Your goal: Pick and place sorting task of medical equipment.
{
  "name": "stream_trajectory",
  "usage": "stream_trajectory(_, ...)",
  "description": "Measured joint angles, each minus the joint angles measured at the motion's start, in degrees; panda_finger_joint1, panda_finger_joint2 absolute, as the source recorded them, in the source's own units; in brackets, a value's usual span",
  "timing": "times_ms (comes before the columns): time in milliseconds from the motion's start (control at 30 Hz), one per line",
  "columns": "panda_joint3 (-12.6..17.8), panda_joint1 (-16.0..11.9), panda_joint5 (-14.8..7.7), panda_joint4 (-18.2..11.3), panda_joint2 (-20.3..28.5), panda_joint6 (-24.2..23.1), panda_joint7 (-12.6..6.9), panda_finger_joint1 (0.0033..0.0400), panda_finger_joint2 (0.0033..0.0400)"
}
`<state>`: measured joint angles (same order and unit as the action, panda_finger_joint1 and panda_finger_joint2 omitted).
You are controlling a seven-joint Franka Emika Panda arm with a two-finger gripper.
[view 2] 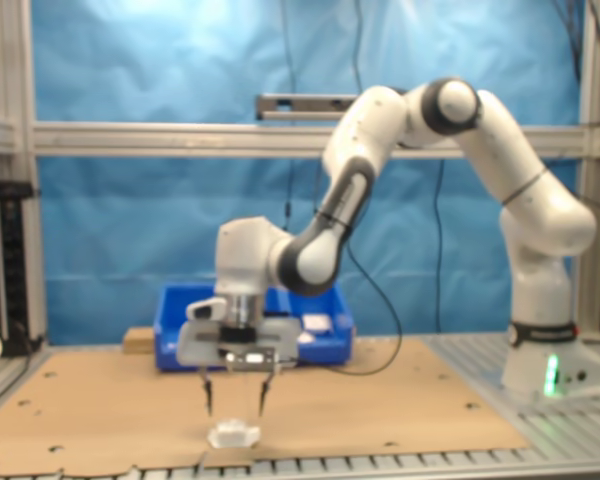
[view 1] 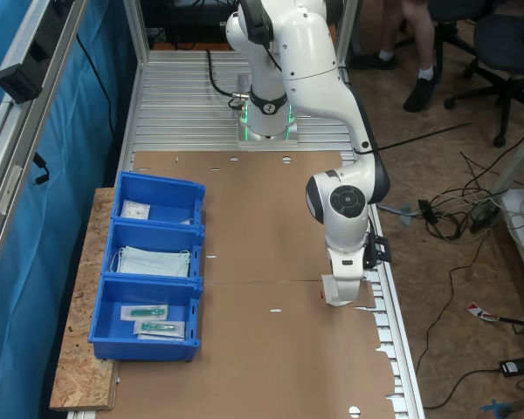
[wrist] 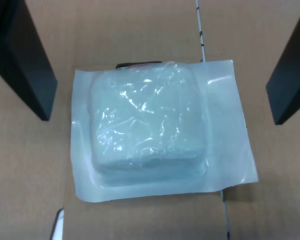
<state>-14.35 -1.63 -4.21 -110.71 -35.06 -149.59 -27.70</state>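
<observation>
With fingers (wrist: pixel 25 60) spread, gripper (view 2: pixel 235 405) hangs above white packet (wrist: pixel 150 127).
Packet lies flat between both fingers, untouched.

I see the white packet (wrist: pixel 150 130) sealed in glossy, crinkled clear film; matt brown cardboard sheet (view 1: pixel 271 262); smooth blue plastic bins (view 1: pixel 153 271); rough chipboard shelf (view 1: pixel 83 349); ribbed aluminium table (view 1: pixel 192 105); glossy white arm shell (view 2: pixel 540 210).

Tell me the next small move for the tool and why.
Probably lower straight down, then close. The tool hangs open just above the white packet, and in the wrist view the packet lies flat on the cardboard between the two fingers, untouched.
</observation>
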Motion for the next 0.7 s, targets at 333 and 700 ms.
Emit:
stream_trajectory(333,0.0,0.0,0.0,1.1,-2.1,-1.1,0.00,0.0400,0.0400)
stream_trajectory(700,0.1,0.0,0.0,1.6,-3.9,-1.6,0.00,0.0400,0.0400)
